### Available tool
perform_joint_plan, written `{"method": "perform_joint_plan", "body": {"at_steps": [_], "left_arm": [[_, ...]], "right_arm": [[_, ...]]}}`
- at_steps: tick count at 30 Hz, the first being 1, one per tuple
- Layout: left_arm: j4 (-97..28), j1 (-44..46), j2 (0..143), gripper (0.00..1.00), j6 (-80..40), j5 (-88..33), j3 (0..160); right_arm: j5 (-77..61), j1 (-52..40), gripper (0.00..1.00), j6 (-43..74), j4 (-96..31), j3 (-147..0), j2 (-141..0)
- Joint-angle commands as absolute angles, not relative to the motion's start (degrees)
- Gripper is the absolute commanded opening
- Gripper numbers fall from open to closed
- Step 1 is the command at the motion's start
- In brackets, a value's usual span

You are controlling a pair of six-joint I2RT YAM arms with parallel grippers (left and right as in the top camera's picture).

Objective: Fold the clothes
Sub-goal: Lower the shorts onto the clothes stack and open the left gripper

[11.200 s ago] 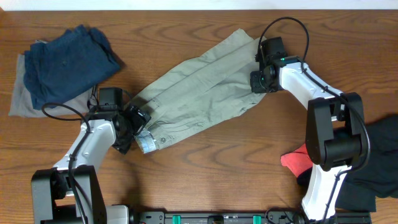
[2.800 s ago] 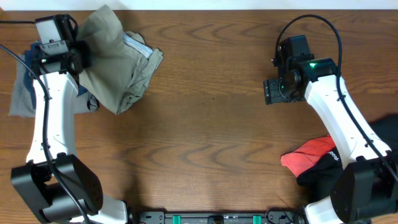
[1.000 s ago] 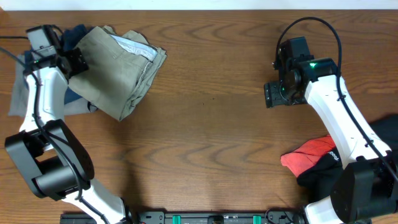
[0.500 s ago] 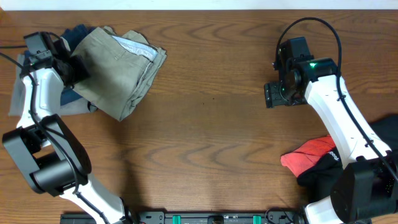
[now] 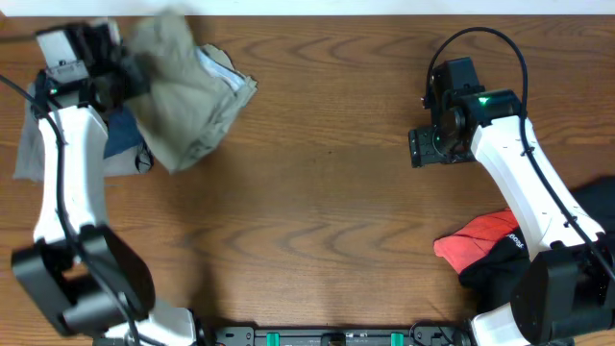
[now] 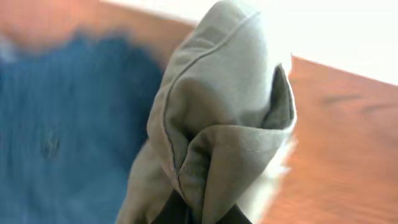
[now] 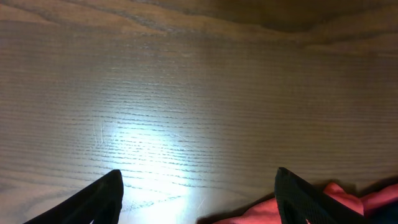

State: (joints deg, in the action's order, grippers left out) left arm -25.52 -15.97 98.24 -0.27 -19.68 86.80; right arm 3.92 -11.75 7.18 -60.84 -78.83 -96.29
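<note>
The folded khaki-grey shorts [image 5: 183,101] lie at the table's far left, partly on a dark blue garment [image 5: 120,135]. My left gripper [image 5: 117,75] is shut on the left edge of the shorts and lifts it, so the cloth looks blurred. In the left wrist view a pinched fold of the shorts [image 6: 217,118] rises from the left gripper [image 6: 199,218], with the blue garment [image 6: 62,124] behind. My right gripper [image 5: 423,147] hangs open over bare wood; in its wrist view the right gripper [image 7: 199,199] holds nothing.
A grey garment [image 5: 29,144] lies under the blue one at the left edge. A red garment [image 5: 480,240] and a black one [image 5: 586,240] are piled at the near right; the red garment [image 7: 292,208] shows by the right fingers [image 7: 298,193].
My left gripper has shut on the left edge of the shorts and raised it, shifting the cloth. The right arm has risen and opened its gripper.
</note>
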Motion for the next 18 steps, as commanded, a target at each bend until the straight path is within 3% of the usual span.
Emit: {"method": "perform_joint_plan", "body": {"at_steps": [1,10,18], "left_arm": [[-23.09,-16.05,95.57,0.06,0.62,-20.93,89.21],[-15.51,-20.21,95.81,0.06,0.05,-3.42,89.21],[-16.10,-28.62,100.12,0.06,-3.38,-3.20,89.17]], "right_arm": [[4.73,-11.27,0.76,7.66,-60.90,-79.64,-95.46],[4.73,-11.27,0.76,7.66,-61.17,-79.64,-95.46],[4.73,-11.27,0.76,7.68,-61.17,-79.64,-95.46]]}}
